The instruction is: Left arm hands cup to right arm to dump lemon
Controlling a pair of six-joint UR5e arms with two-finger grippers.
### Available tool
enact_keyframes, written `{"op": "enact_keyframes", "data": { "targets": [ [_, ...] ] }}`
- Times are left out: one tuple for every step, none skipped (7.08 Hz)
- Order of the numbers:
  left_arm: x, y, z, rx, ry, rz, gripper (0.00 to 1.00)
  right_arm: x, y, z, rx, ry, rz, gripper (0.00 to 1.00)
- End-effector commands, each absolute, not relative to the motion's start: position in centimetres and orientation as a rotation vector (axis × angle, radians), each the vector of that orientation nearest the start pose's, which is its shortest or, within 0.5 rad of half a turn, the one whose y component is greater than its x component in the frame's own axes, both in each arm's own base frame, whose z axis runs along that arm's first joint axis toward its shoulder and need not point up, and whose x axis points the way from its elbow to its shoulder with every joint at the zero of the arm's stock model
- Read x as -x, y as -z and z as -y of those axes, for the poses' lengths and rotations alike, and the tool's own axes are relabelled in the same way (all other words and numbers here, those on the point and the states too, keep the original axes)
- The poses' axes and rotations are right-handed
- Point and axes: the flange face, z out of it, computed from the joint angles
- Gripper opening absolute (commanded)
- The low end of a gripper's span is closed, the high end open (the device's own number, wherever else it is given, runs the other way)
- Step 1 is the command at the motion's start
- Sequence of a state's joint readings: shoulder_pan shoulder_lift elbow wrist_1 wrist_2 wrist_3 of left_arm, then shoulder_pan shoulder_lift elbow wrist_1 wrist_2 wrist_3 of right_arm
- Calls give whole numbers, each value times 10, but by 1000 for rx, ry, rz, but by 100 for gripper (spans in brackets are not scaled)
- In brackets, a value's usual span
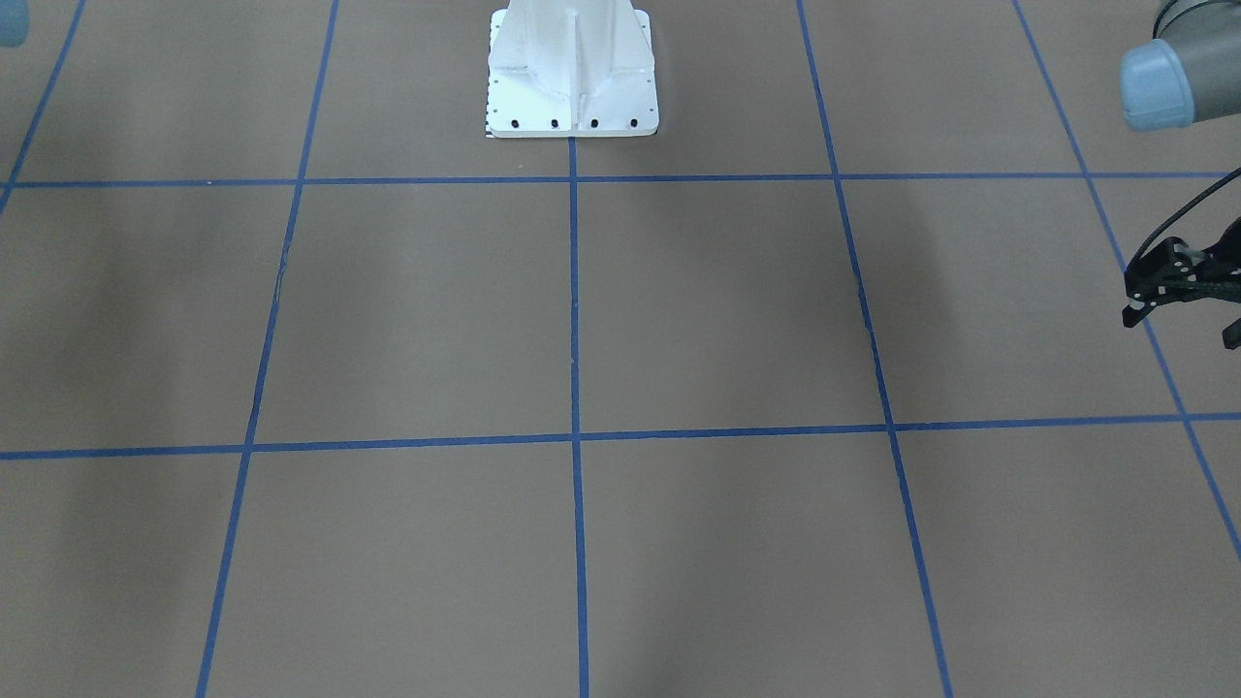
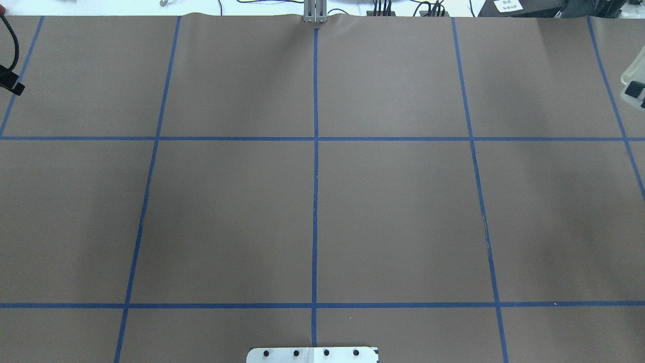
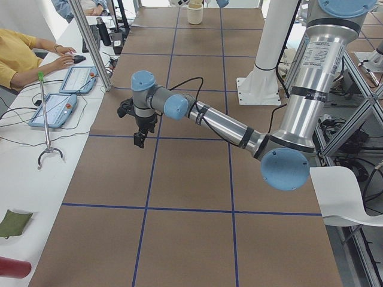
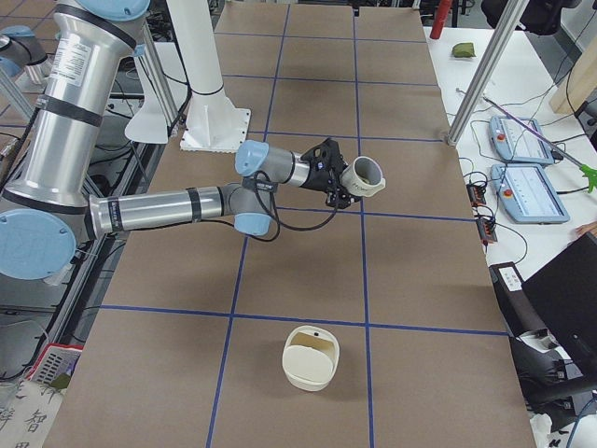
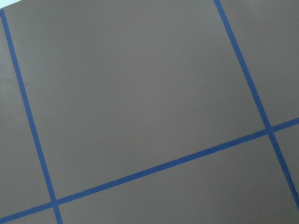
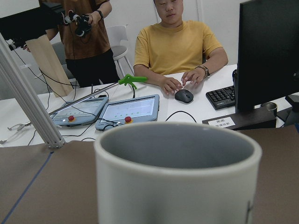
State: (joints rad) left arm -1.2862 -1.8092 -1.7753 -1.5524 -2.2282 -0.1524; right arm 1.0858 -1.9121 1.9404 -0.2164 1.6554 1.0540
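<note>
The right pincer [image 4: 350, 185] is clamped on the cup [image 4: 369, 179]. The cup is up off the surface [image 4: 298, 271], roughly upright, well past the cream tub [image 4: 311, 357]. The left pincer [image 3: 139, 139] hangs far from the tub, holding nothing. It is wide open.

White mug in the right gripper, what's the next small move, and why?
Probably carry the white ribbed mug toward the cream rounded tub for tipping: the right gripper holds it roughly upright, away from the tub; the left gripper hangs empty.
</note>
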Motion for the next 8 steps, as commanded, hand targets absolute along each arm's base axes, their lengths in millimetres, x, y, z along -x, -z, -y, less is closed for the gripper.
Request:
{"op": "enact_keyframes", "data": {
  "targets": [
    [-94,-437,574,-259,-266,-724,100,31,-536,351,-910,-598,1124,0],
    [-95,-437,574,-258,-266,-724,100,18,-566,327,-903,-637,1144,0],
    [-95,-436,575,-260,-266,-724,100,6,-607,307,-878,-701,1188,0],
    [-96,-436,575,-261,-268,-725,100,-8,-653,281,-885,-732,1254,0],
    [-96,-435,575,-262,-267,-725,100,-16,-677,262,-869,-766,1304,0],
    [-95,-433,576,-266,-268,-726,100,-18,-678,259,-808,-857,1394,0],
    [-96,-432,575,-266,-269,-726,100,-17,-682,260,-734,-944,1471,0],
    [-96,-432,575,-267,-269,-726,100,-17,-689,259,-697,-989,1554,0]
  ]
}}
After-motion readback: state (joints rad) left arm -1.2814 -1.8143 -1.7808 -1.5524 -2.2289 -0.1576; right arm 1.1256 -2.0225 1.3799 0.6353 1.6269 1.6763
